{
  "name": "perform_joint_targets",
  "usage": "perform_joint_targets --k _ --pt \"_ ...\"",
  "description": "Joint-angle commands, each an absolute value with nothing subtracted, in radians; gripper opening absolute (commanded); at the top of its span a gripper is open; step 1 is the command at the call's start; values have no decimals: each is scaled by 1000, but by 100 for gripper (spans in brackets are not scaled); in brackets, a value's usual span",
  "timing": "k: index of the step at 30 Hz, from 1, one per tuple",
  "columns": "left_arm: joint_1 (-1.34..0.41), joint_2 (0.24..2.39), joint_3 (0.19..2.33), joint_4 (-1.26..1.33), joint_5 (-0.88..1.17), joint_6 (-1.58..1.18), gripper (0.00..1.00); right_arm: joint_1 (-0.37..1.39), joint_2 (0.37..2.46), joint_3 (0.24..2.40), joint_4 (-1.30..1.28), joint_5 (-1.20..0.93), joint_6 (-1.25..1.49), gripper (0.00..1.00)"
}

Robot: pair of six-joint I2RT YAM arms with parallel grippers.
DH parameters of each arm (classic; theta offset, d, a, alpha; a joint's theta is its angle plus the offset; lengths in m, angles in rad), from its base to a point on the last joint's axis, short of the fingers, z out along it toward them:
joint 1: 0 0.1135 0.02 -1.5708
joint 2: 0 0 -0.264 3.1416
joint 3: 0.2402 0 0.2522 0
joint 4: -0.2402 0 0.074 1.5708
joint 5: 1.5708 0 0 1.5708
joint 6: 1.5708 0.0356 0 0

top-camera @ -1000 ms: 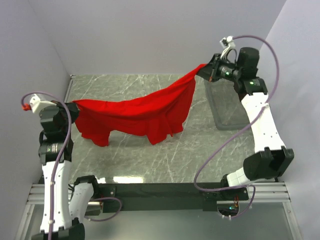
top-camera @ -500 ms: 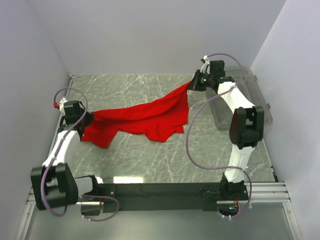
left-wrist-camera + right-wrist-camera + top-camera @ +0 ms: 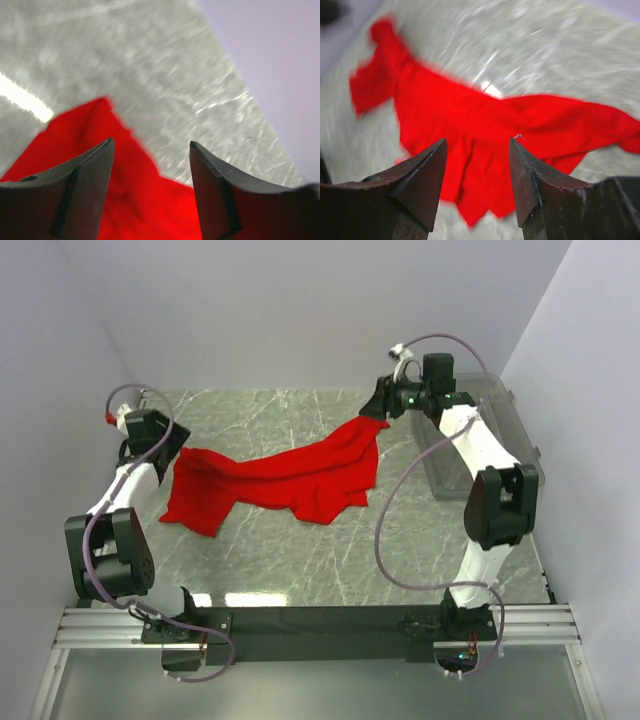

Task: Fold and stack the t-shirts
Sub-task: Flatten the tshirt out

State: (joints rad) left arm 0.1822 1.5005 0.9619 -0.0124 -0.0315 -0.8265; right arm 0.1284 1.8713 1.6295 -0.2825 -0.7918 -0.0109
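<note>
The red t-shirt (image 3: 280,475) lies rumpled and spread across the marble table (image 3: 300,560), stretching from the left side up toward the back right. My left gripper (image 3: 175,445) hovers at the shirt's left end, open, with nothing between its fingers. In the left wrist view the gripper (image 3: 151,142) stands over a corner of the t-shirt (image 3: 135,200). My right gripper (image 3: 378,408) is at the shirt's upper right tip, also open. Below it, in the right wrist view, the gripper (image 3: 478,140) looks down on the t-shirt (image 3: 485,125), and a thread clings to the right fingertip (image 3: 516,142).
A clear plastic bin (image 3: 500,430) stands at the back right, under and behind my right arm. Walls close in the table on the left, back and right. A black rail (image 3: 320,620) runs along the near edge.
Both grippers have opened and let go of the t-shirt. The shirt, held stretched in the air before, has dropped onto the table. Both arms have moved lower.
</note>
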Motion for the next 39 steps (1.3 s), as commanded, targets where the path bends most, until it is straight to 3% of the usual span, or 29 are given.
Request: perform_joint_targets --k 1,2,6,16,30,32,38,39 --pt "186 1459 1054 -35 -43 -724 67 210 1755 1582 -545 -945 -469 59" --pt "187 1448 1057 -50 -34 -689 68 262 1744 1544 -595 -927 -618 59" --pt "186 1324 1000 -113 -51 -631 69 420 1677 1393 -609 -699 -765 59" --pt "189 896 746 -259 -78 -650 75 722 1839 1431 -517 -355 -667 59" --pt "187 660 663 -396 -49 -713 77 850 1953 1433 -535 -259 -641 57" --pt "189 657 660 -397 -34 -713 77 853 1965 1450 -532 -252 -618 53" --pt "189 630 632 -371 31 -703 77 854 1979 1457 -523 -212 -607 26" --pt "187 626 626 -365 61 -707 77 854 1973 1456 -514 -213 -606 12"
